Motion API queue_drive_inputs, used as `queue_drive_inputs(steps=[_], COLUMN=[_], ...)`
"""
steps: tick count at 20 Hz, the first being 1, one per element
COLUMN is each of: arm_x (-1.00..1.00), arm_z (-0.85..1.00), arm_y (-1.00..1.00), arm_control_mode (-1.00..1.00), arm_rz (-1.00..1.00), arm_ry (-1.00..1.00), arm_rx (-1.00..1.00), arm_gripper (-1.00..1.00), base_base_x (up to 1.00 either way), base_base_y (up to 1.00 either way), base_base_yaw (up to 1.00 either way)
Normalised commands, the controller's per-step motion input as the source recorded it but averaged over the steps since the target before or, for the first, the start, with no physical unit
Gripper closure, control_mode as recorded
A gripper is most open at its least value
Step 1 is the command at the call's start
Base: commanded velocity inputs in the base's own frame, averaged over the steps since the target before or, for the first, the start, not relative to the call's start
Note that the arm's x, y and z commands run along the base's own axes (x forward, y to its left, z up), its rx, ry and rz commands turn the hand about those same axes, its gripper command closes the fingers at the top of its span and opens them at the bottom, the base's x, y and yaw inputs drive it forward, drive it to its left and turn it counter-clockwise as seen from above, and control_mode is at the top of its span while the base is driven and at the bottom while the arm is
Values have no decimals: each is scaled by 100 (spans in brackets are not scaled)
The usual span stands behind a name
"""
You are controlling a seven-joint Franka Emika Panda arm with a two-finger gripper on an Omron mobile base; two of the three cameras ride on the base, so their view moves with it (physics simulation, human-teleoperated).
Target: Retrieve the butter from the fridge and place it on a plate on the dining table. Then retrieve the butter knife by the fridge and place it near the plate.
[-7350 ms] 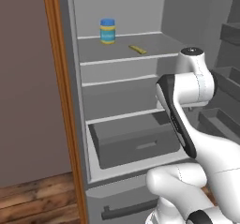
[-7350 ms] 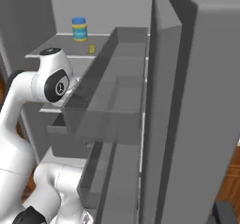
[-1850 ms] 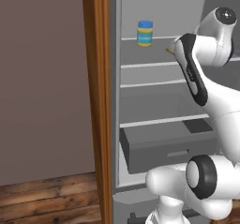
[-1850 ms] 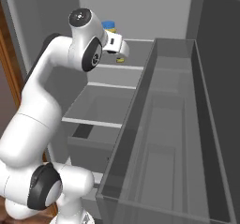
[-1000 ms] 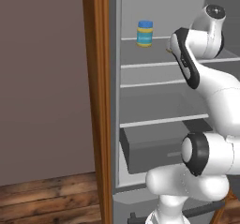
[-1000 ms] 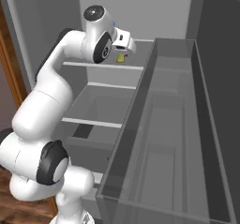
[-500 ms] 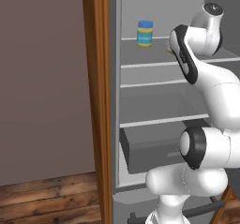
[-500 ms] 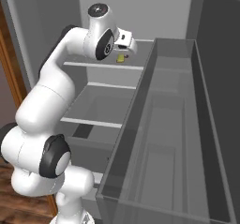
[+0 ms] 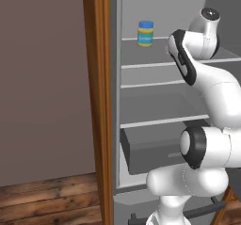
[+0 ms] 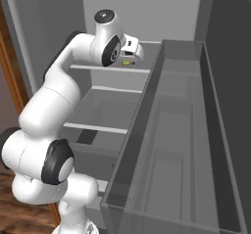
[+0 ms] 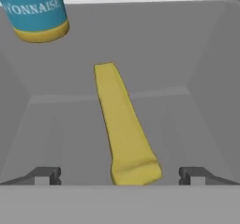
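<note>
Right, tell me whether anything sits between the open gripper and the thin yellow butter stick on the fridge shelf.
Nothing visible does. The thin yellow butter stick lies bare on the grey fridge shelf, centred ahead of the open gripper. The blue-labelled mayonnaise jar stands off to one side, apart from it.

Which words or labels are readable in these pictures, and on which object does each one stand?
"YONNAISE": white letters on the blue label of the jar in the hand view; the start of the word is cut off by the picture's edge.
The same jar in the left base view: its label is too small to read.
No other text is visible.
</note>
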Motion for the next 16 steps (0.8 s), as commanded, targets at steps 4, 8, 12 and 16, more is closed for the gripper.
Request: queue_drive_inputs(steps=[4,8,12,16], arm_x=[9,16,29,29], arm_z=[-7,0,0,-1], arm_y=[0,-2,-8,-11], arm_control_mode=[-100,-100,-100,-100], arm_rz=[0,0,0,0], arm_ry=[0,0,1,2], arm_rx=[-1,-3,-4,-3], arm_gripper=[-100,-100,-100,-100], base_base_x=[0,0,0,0], base_base_y=[0,0,0,0], base_base_yaw=[0,0,0,0])
